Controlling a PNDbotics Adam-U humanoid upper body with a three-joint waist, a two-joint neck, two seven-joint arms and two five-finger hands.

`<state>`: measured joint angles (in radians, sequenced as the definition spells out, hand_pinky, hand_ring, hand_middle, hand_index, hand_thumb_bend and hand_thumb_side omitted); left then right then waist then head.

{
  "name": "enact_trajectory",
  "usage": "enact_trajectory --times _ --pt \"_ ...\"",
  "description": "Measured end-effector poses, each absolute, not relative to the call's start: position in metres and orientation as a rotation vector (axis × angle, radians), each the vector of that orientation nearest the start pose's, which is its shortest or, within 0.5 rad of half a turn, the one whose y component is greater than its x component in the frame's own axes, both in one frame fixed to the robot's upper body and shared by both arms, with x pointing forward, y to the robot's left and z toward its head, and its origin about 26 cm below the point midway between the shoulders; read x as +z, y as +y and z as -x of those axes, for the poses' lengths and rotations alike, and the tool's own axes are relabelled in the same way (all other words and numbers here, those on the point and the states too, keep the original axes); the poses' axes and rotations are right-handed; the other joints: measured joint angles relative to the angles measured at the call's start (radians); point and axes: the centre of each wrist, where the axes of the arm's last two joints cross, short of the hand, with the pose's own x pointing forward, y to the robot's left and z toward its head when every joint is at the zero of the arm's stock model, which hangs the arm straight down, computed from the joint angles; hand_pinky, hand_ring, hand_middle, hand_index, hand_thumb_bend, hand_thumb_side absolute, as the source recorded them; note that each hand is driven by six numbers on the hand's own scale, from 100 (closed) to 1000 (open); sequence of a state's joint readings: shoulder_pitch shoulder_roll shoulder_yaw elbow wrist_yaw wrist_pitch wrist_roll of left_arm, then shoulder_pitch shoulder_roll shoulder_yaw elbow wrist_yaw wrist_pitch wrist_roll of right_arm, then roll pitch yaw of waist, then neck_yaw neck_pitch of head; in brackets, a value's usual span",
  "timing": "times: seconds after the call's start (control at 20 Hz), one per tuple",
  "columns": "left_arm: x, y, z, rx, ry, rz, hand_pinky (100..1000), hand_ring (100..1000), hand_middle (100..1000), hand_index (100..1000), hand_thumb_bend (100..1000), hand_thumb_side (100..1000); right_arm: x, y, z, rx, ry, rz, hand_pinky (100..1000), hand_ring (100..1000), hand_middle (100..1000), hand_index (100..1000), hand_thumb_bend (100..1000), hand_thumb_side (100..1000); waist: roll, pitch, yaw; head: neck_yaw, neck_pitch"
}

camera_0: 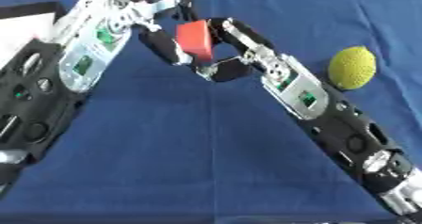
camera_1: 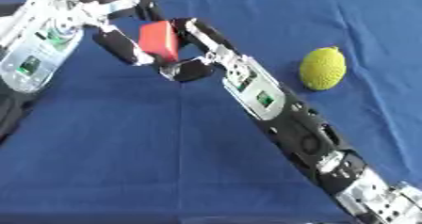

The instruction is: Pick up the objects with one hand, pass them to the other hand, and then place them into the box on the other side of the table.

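Blue cloth (camera_0: 206,162) covers the table. Above it, the left hand (camera_0: 165,46) curls around a red block (camera_0: 196,39). The right hand (camera_0: 235,46) meets the block from the right, seemingly pinching it too. Right of the block lies a yellow lemon (camera_0: 353,67).

Above the desk (camera_1: 148,162), under its blue cloth (camera_1: 124,138), the two hands met around a red block (camera_1: 158,40). The left hand (camera_1: 124,44) curled its fingers against the block's left face, and the right hand (camera_1: 198,53) closed on it from the right and below, thumb under it. A yellow, bumpy lemon (camera_1: 322,68) lay on the cloth well to the right of the right hand, apart from both arms.
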<state>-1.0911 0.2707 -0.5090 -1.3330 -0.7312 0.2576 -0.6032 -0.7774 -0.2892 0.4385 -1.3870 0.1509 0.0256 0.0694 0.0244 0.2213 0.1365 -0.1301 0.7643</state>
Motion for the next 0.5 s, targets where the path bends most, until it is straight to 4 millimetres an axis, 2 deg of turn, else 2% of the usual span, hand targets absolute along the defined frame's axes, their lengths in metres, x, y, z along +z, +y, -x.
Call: enact_trajectory --times 0.5 --pt "0.2702 0.0717 -0.4108 -1.694 -1.534 -0.654 829 771 717 802 438 259 0.1747 -0.1345 -0.4047 1.008 -1.975 0.102 745 599 552 634 157 100 0.000 0.000 -0.002 0.004 0.000"
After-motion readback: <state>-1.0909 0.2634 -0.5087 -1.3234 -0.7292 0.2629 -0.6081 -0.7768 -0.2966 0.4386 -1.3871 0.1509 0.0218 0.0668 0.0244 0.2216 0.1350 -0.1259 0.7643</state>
